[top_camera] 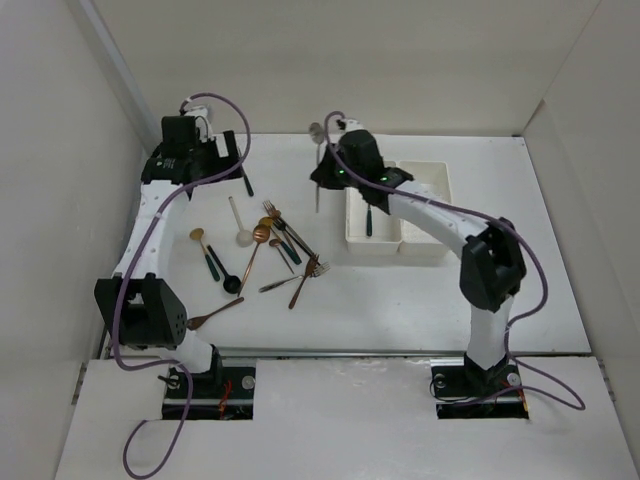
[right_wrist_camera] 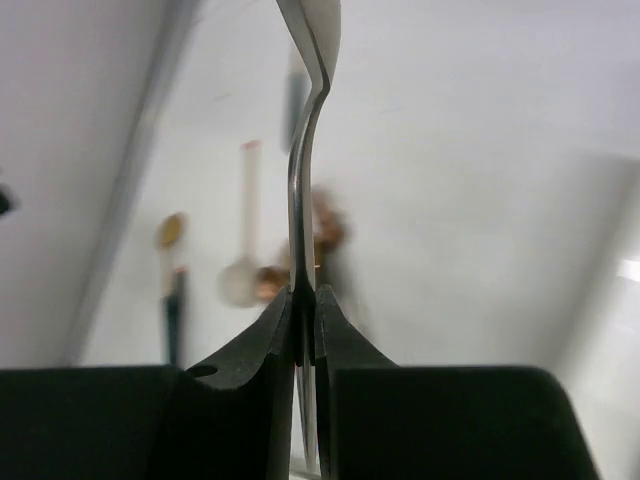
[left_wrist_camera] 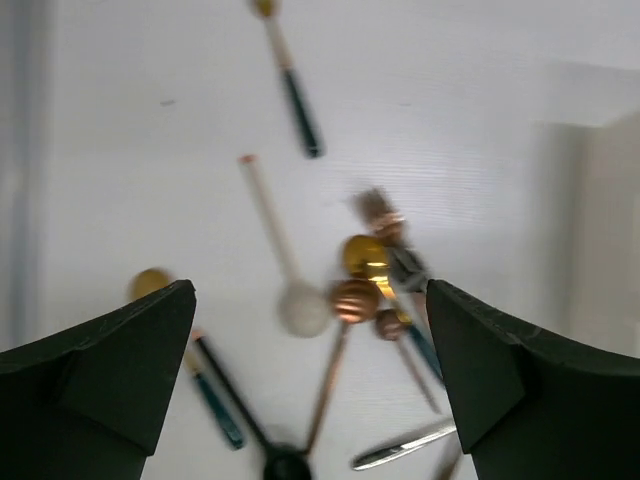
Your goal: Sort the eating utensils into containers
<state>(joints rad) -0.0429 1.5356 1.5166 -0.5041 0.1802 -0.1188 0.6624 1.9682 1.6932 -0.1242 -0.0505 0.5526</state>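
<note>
Right gripper (right_wrist_camera: 305,300) clenched on silver spoon (right_wrist_camera: 306,170), held just left of white bins (top_camera: 372,247). Left gripper (left_wrist_camera: 308,295) spread wide above scattered utensils (left_wrist_camera: 362,258).

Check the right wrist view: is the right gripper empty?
No, the right gripper is pinched shut on a slim silver utensil that rises straight up from its tips.

Loose utensils (top_camera: 262,250) lie scattered, some crossing: gold, copper, silver, dark handles. Silver utensil (right_wrist_camera: 300,200) pinched edge-on in right gripper (right_wrist_camera: 305,330). Two joined white bins (top_camera: 380,246); dark-handled utensil (top_camera: 369,222) inside bin nearer pile.
</note>
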